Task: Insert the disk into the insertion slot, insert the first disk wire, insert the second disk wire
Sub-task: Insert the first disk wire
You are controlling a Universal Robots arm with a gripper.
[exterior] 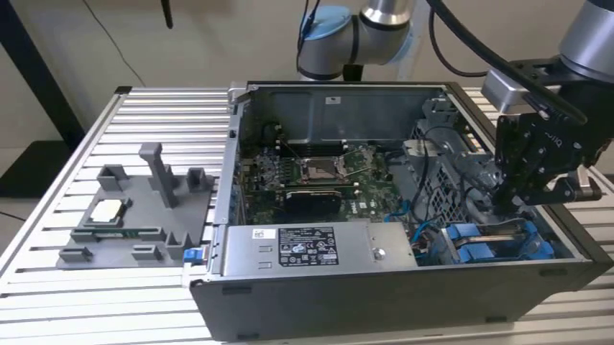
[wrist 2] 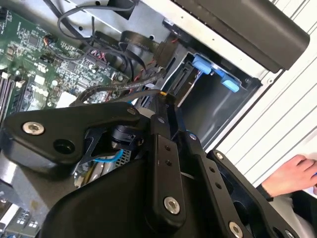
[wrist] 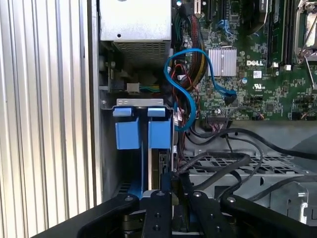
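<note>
The disk [wrist: 159,133] looks fully inserted beside the power-supply box [exterior: 307,248], wiring seemingly still undone, while the gripper [exterior: 518,205], jaws apparently closed on a disk wire, hangs near the blue drive bay.

Slotted aluminium bench [exterior: 154,108], carrying all items.
Open desktop computer case [exterior: 384,295], dark walls, side panel off.
Green motherboard [exterior: 369,165] on the case floor, with a CPU socket [exterior: 318,169] and a finned silver heatsink [wrist: 222,61].
Grey labelled power-supply box [exterior: 307,248], along the case's near wall.
Grey fixture tray [exterior: 115,244], at the exterior view's left of the case, holding a processor chip [exterior: 106,210] and a memory stick [exterior: 123,233].
A person's hand [wrist 2: 292,173], on the bench beside the case.
</note>
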